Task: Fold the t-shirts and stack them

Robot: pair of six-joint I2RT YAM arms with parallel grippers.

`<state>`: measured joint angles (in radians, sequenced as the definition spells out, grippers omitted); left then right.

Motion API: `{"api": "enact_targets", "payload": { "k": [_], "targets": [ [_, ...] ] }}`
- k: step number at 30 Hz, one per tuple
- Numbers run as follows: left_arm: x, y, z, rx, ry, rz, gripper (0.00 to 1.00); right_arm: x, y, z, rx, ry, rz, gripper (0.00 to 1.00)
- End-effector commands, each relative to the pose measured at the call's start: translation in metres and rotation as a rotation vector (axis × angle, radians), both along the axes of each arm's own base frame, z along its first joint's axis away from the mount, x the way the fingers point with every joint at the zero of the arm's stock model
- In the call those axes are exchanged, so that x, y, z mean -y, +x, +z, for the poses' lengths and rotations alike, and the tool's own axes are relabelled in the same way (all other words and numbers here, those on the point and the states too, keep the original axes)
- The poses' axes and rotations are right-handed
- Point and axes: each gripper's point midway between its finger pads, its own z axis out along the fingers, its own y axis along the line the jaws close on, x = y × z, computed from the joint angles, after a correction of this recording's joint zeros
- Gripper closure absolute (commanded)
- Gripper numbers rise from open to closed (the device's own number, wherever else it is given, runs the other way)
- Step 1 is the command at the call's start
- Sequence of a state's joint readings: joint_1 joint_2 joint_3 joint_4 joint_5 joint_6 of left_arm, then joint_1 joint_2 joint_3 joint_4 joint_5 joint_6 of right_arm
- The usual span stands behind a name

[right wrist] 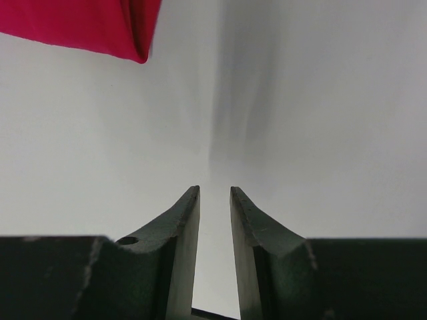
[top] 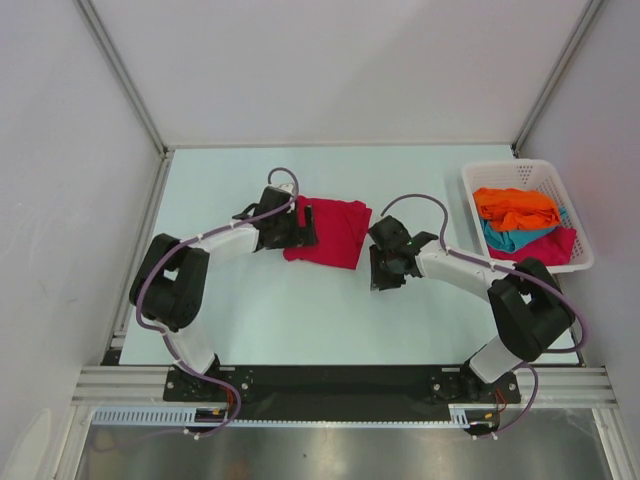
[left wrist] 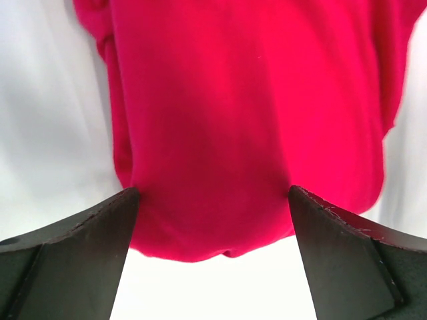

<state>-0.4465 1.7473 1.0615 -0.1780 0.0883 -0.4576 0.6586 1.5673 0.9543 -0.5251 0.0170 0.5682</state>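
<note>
At centre, found crimson t-shirt [top: 330, 232] folded, bare table [top: 260, 300] all round. Saw left gripper [top: 300, 228] gaping empty at its left edge, right gripper [right wrist: 215, 193] barely parted, empty. Logged orange t-shirt [top: 515, 205], teal t-shirt [top: 508, 240] in basket [top: 520, 168].

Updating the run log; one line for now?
left gripper open at red t-shirt edge | right gripper slightly apart, empty | orange t-shirt, teal t-shirt in basket

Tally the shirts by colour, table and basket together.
Red: 2, the folded red shirt on the table and a second red shirt in the basket
Orange: 1, the orange shirt, in the basket
Teal: 1, the teal shirt, in the basket
Total: 4
</note>
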Motion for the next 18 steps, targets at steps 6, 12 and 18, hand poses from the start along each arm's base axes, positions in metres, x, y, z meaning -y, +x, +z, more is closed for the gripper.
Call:
{"api": "enact_targets", "payload": {
  "k": [6, 12, 18],
  "targets": [
    [-0.009, -0.014, -0.032, -0.051, 0.017, 0.056, 0.01, 0.003, 0.01, 0.008, 0.022, 0.0, -0.002, 0.69],
    [0.0, -0.025, -0.065, -0.118, -0.045, 0.058, 0.0, 0.005, 0.014, 0.018, 0.037, -0.009, -0.006, 0.69],
    [0.015, -0.028, -0.073, -0.133, -0.152, 0.047, 0.14, 0.009, 0.019, 0.03, 0.055, -0.022, -0.014, 0.69]
  ]
}}
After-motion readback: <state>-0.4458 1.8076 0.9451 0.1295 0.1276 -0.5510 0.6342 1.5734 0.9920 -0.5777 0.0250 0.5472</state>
